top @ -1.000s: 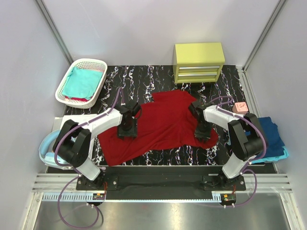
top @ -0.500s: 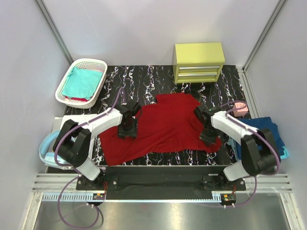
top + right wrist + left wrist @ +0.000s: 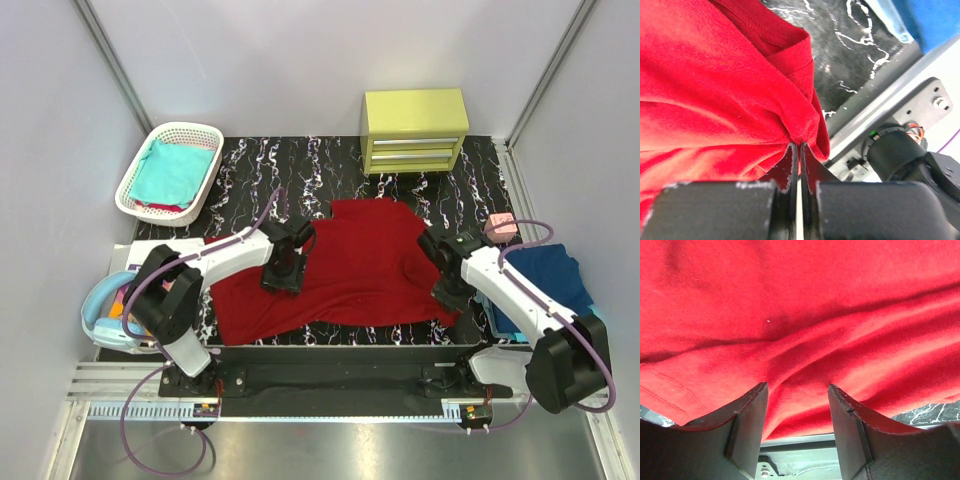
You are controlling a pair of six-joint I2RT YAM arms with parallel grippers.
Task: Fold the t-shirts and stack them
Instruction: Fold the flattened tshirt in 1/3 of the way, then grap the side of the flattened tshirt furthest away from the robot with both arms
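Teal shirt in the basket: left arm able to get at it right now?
Probably yes. The teal shirt lies on top in the open white basket with nothing over it, and the left gripper stands open over the dark red shirt, gripping nothing.

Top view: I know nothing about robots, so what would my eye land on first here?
A dark red t-shirt spread over the black marbled table between the two arms dominates. The right gripper is pinched shut on its near right corner, while the left gripper rests open on the cloth's left part. Along the far edge sit a yellow drawer unit and a white basket holding a teal t-shirt.
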